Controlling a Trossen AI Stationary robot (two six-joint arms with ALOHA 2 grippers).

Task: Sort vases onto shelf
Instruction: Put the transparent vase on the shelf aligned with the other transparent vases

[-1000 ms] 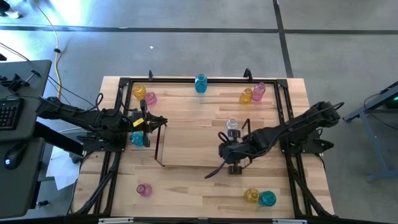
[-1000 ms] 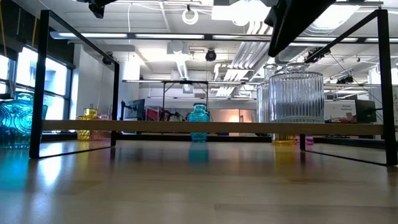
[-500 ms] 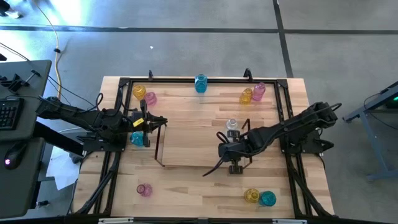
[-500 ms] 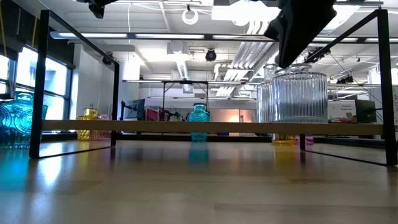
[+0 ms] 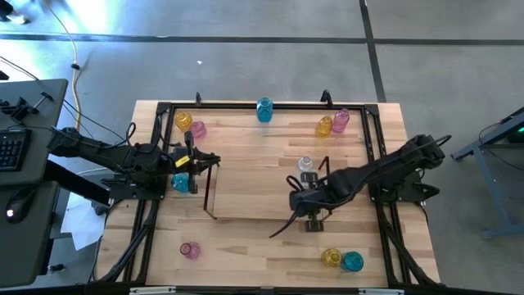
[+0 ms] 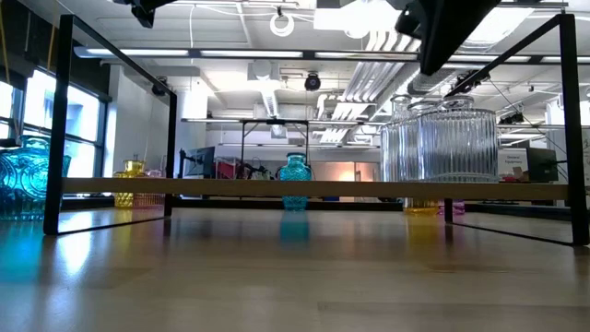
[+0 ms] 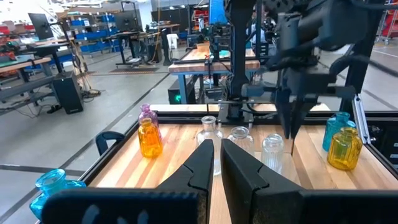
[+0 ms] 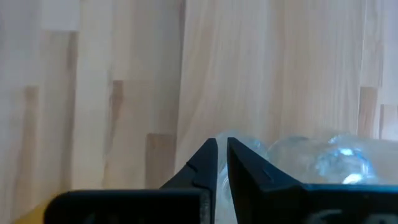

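Right claw closed and empty at the shelf's right end

In the high view the right gripper point(image 5: 301, 199) sits right of centre over the shelf point(image 5: 246, 197), fingers pinched together on nothing. The upright clear vases point(image 7: 272, 149) stand just above it in the frame, necks vertical, so we judge this arm the nearer. The left gripper point(image 5: 205, 161), also closed and empty, waits at the shelf's left end. We count three clear, three yellow vases point(image 5: 325, 126), three pink vases point(image 5: 190, 250) and three teal vases point(image 5: 264, 109).

Bright, even light from ceiling fixtures point(image 6: 286, 22) above the counter point(image 6: 295, 277), whose near boards blur and carry soft glare. Teal vase point(image 6: 26, 180) spills blue sheen. Clear vases point(image 8: 311, 158) out of focus.
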